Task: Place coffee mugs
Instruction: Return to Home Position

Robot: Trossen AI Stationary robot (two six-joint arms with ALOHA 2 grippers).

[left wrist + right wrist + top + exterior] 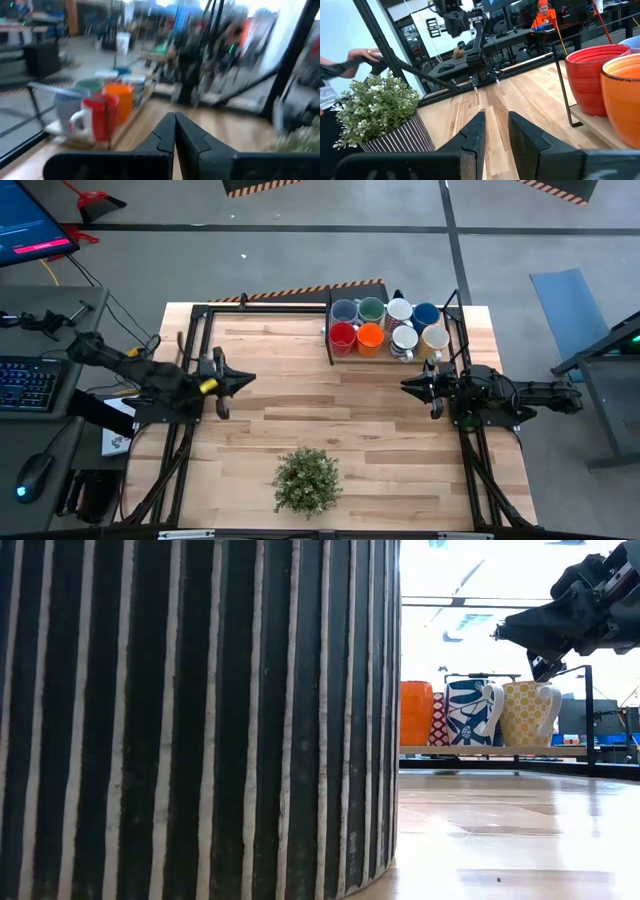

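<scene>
Mugs (370,335), eight counted, all on the shelf (331,330) at the table (330,415) edge opposite the plant (306,478). Two rows of four, packed touching or nearly. Back row: lavender-blue mug (345,311), green mug (371,309), white mug (399,310), blue mug (426,313). Row nearer the plant: red mug (592,75), orange mug (416,712), second white mug (404,340), cream mug (435,338). Low view shows the ones it can see upright and level on the shelf board; the plant's striped pot (200,720) hides the rest. No mug loose on the bare wood, none in my fingers. My left gripper (248,378) hangs over the left side of the table, well apart from the shelf, fingers pressed together on nothing. My right gripper (406,386) hangs over the right side, near the shelf's front, on the plant side of the second white mug, fingers a little apart, empty too. Judgement: placing looks finished, eight of eight; only parking both arms at rest seems left, no grasp needed.
</scene>
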